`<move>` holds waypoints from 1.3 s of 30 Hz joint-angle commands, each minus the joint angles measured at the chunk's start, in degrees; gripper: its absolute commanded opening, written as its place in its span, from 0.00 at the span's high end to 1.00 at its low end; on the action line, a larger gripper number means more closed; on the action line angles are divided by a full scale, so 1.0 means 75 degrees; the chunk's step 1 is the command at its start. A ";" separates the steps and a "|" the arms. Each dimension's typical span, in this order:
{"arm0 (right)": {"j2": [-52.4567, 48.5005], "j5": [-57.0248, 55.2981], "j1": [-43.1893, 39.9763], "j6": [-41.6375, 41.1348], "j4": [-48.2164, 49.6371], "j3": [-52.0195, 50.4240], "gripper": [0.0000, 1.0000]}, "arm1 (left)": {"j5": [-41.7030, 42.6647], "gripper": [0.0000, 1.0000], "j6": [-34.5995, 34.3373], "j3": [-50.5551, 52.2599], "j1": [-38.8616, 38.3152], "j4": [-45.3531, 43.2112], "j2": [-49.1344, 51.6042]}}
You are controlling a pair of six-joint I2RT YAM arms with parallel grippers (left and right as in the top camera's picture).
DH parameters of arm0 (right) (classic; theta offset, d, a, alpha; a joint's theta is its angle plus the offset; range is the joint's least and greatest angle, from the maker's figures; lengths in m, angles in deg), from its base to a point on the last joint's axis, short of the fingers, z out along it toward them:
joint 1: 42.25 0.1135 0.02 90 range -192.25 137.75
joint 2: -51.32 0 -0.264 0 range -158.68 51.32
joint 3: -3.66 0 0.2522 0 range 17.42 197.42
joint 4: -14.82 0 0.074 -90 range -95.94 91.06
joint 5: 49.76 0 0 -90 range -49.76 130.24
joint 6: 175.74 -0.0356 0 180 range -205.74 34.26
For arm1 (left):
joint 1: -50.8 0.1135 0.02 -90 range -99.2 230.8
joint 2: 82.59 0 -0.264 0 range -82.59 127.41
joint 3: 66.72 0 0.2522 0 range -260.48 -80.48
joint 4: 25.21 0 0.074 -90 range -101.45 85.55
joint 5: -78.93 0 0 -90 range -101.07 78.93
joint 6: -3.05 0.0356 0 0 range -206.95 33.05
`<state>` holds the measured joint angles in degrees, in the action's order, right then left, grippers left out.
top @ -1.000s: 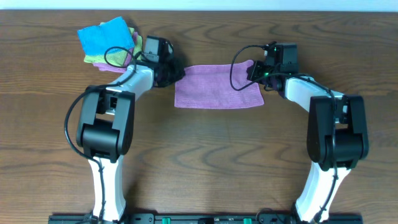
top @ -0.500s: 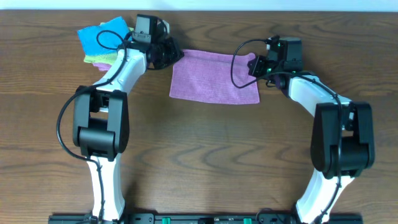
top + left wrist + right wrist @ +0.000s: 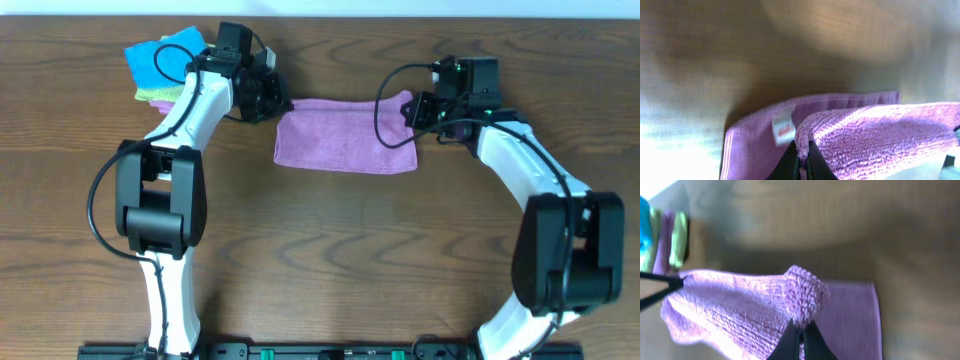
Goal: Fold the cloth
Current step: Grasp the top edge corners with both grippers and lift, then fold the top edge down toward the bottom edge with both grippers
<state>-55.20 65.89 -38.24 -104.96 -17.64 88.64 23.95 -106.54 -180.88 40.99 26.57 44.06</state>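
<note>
Both outstretched, left gripper [image 3: 283,104], right gripper [image 3: 408,108], pinching cloth [image 3: 345,146]

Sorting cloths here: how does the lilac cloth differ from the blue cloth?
The lilac cloth is pale purple; the blue cloth is bright blue. The lilac cloth lies spread wide, partly doubled over; the blue cloth sits folded small on a stack. The left gripper and right gripper pinch the lilac cloth's corners, jaws shut; nothing grips the blue cloth. Both are soft cloths.

The soft microfibre cloth [image 3: 340,145] is plain lilac, the folded top cloth [image 3: 160,60] bright blue, the wooden table [image 3: 330,260] grain-streaked brown.
</note>
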 commanded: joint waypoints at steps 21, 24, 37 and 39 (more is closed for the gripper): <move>0.0385 -0.1128 0.0207 0.1495 -0.2171 -0.0044 0.98 | -0.1067 0.94 0.1241 0.0507 0.0047 0.1888 -0.0702; 0.0350 -0.1166 0.0254 0.1489 -0.1798 -0.0117 0.99 | -0.1064 0.94 0.1204 0.0801 0.0038 0.1425 -0.0702; -0.0230 -0.1620 0.0321 0.1483 -0.1253 -0.0128 0.50 | -0.1070 0.94 0.1037 0.1224 -0.0058 -0.0312 -0.0699; -0.0230 -0.1620 0.0321 0.1480 -0.1189 -0.0128 0.47 | -0.1072 0.94 0.1037 0.1224 -0.0058 -0.0315 -0.0699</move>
<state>-56.31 54.96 -35.96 -94.21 -27.08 88.07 16.91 -98.74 -171.83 40.29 24.27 39.75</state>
